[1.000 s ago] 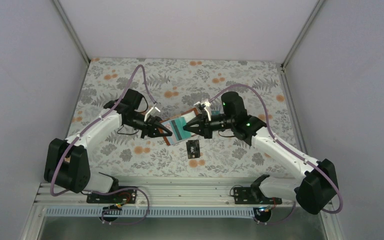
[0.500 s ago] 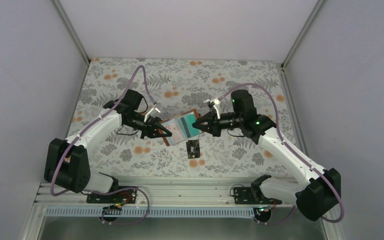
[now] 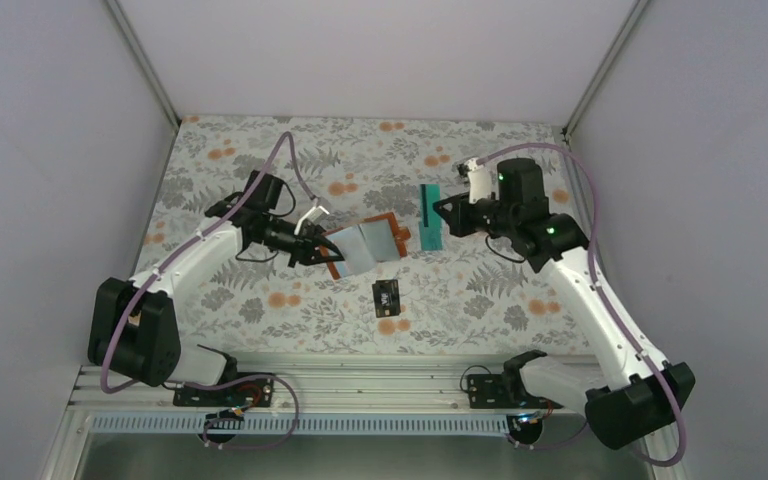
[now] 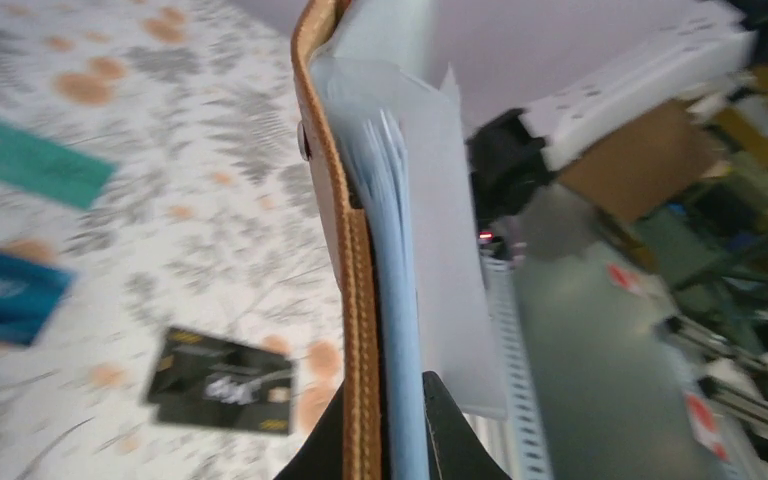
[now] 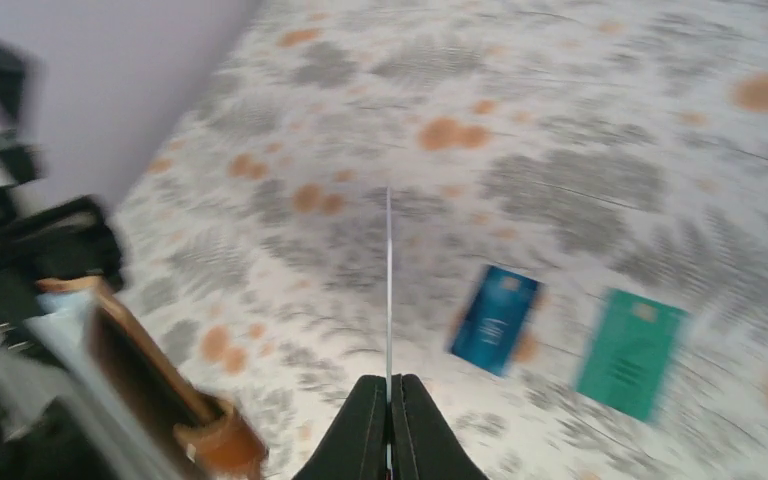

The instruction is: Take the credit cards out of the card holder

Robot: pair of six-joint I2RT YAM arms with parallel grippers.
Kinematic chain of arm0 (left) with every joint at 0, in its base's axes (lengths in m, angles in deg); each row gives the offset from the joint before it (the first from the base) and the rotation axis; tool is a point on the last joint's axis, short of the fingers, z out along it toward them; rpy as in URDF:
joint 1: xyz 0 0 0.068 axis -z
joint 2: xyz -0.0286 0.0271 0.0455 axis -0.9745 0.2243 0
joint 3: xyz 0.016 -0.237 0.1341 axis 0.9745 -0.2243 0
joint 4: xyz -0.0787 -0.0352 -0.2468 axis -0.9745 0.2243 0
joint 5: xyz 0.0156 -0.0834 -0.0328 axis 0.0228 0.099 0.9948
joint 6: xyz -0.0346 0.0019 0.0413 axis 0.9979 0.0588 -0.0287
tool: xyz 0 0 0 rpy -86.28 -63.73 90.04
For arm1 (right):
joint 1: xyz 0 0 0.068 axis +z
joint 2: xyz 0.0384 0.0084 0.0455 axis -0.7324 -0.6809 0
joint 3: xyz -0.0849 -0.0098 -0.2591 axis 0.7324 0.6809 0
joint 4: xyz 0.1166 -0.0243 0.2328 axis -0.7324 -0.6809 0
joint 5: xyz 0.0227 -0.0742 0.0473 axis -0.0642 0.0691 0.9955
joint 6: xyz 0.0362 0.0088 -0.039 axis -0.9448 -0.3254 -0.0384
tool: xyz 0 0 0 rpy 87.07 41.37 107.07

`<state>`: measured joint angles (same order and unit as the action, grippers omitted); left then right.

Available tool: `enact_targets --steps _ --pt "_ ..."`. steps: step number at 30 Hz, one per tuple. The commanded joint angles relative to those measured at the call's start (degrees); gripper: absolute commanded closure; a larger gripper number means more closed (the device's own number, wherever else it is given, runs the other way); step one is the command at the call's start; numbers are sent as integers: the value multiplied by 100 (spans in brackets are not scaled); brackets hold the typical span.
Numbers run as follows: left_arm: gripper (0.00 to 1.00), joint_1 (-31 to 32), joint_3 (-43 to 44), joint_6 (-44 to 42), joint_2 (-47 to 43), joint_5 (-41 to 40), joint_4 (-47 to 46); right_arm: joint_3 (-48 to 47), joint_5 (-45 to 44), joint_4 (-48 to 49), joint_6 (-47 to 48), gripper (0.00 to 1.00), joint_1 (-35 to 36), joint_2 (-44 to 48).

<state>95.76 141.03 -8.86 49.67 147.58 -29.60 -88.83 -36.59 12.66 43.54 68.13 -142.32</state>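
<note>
right hand (image 5: pixel 389 388) pinched tight on a thin card (image 5: pixel 388 270), edge-on, clear of the card holder (image 3: pixel 365 248) clamped in left hand (image 4: pixel 388 405) over the counter (image 3: pixel 260 160). blue card (image 5: pixel 495 320), teal card (image 5: pixel 630 352), black card (image 3: pixel 387 295) already out; we judge only set-down left.

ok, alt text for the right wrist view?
The right gripper is shut on a thin card seen edge-on, above a floral tablecloth. A blue card and a teal-green card lie blurred on the cloth to the right; the brown card holder is at lower left.
</note>
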Motion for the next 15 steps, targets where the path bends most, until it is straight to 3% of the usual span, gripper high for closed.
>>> enact_targets --steps 1,6,10,15 --pt "98 -182 -110 1350 -200 -1436 -1186 -183 -2569 -1194 -1077 96 -32 -264" --pt "98 -334 -186 1543 -258 -1748 -1359 180 -3800 -1428 -1364 96 77 -1098" --pt "97 -350 -191 1608 -260 -1924 -1408 -431 -4975 -1502 -1486 96 110 -2049" --pt "98 -383 -207 1599 -359 -1968 -1388 -1203 -5563 -1690 -1567 96 251 -3545"
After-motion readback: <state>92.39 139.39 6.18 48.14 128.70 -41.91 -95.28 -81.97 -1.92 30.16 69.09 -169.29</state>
